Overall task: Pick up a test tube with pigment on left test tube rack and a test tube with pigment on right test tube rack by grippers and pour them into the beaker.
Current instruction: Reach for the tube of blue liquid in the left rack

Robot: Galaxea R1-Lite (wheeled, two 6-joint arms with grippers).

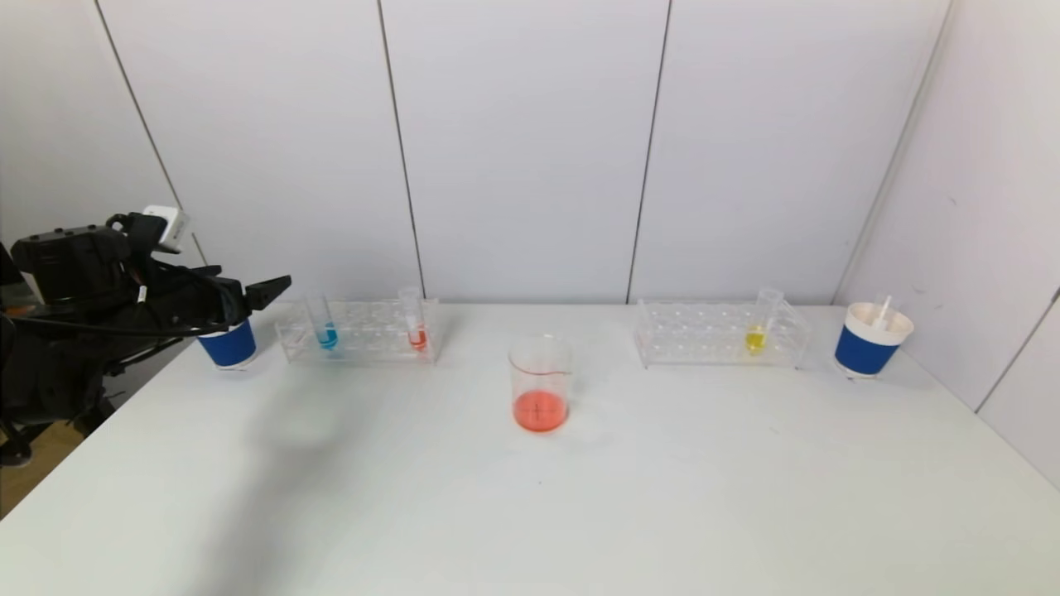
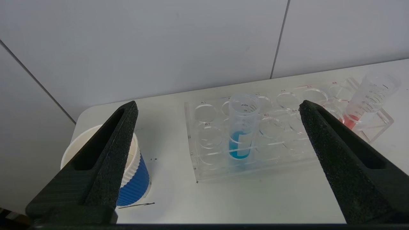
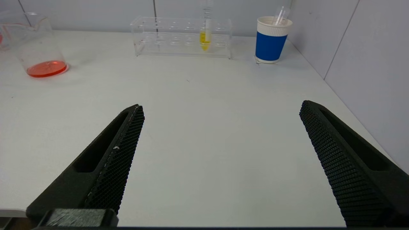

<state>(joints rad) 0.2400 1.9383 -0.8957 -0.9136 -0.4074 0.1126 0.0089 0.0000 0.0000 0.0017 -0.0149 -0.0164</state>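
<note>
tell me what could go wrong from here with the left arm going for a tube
1. The left gripper, open, hangs beside the blue paper cup; a careless sweep toward the left rack could tip that cup.
2. The blue tube and red tube stand in a light clear rack; an off-centre closing might drag the rack.
3. The beaker already holds red liquid, so a fast pour may splash.
</note>
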